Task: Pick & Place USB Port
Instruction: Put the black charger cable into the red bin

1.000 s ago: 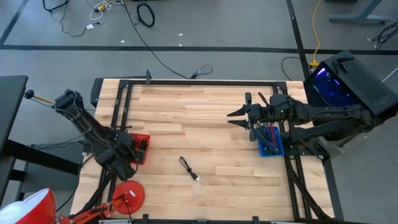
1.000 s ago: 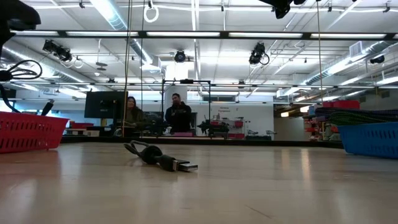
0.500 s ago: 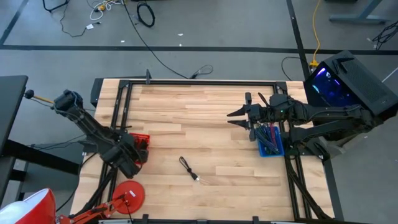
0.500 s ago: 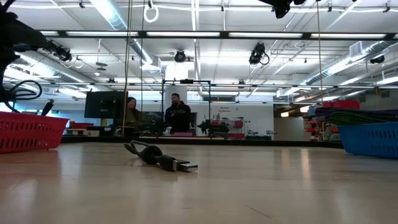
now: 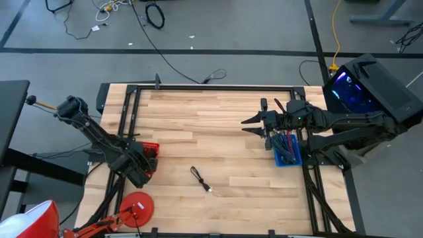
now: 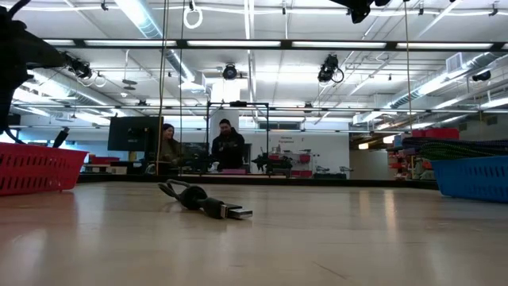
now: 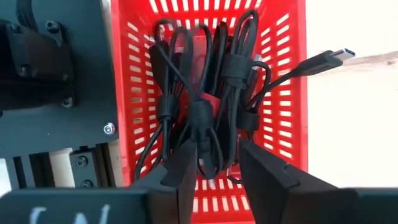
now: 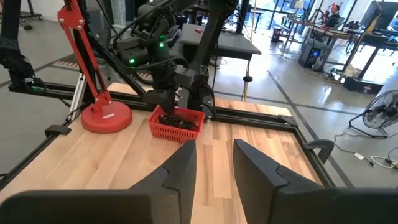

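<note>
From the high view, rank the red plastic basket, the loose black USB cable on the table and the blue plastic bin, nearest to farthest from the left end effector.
1. Red plastic basket: directly under the left end effector, at the table's left edge.
2. Loose black USB cable: on the wood, mid-table.
3. Blue plastic bin: far right edge, beside the right end effector.

high cam looks straight down; low cam level at tabletop — both share red basket (image 5: pixel 149 156) w/ wrist cams.

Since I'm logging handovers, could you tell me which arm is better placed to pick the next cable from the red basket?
Left, most likely: the left gripper hangs open over the bundled cables in the red basket, while the right gripper waits beside the blue bin.
</note>
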